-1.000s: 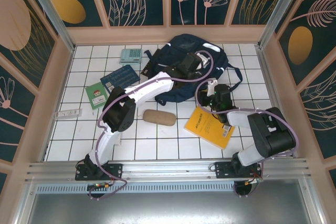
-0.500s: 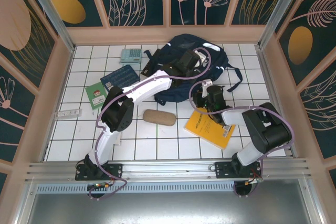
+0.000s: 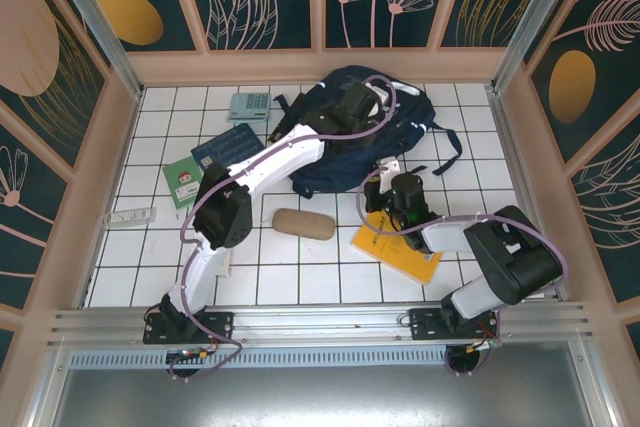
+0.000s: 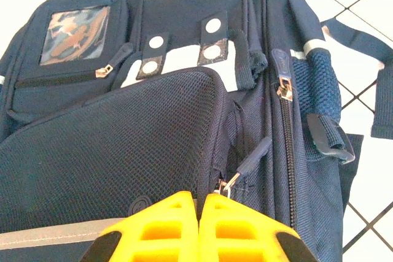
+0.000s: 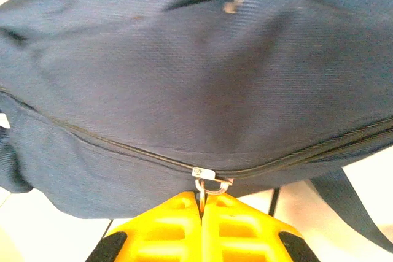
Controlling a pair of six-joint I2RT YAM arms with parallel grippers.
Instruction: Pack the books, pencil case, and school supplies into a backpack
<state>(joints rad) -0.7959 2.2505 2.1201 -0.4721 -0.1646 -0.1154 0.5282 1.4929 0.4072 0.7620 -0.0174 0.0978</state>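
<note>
The navy backpack [image 3: 405,122] lies at the back middle of the tiled floor. My left gripper [image 3: 348,112] rests on top of it, its yellow jaws [image 4: 198,196] shut on a ridge of the backpack's fabric [image 4: 123,133] beside a small zipper slider [image 4: 228,183]. At the bag's near edge my right gripper [image 3: 388,192] is shut [image 5: 201,199] on the metal zipper pull [image 5: 210,182] of the long main zipper [image 5: 123,146]. On the floor lie the yellow book [image 3: 395,244], the blue book [image 3: 228,150], the green book [image 3: 183,179], the tan pencil case [image 3: 303,224], the teal calculator [image 3: 248,105] and the white packet [image 3: 130,216].
Wooden walls [image 3: 115,147] close in the tiled floor on three sides, and a metal rail [image 3: 320,322] runs along the near edge. A dark backpack strap [image 3: 450,152] trails out to the right. The yellow book lies right under my right arm.
My right gripper slid left along the bag's near edge and closed on the zipper pull. My left gripper, still shut, moved a little back and left on top of the backpack.
</note>
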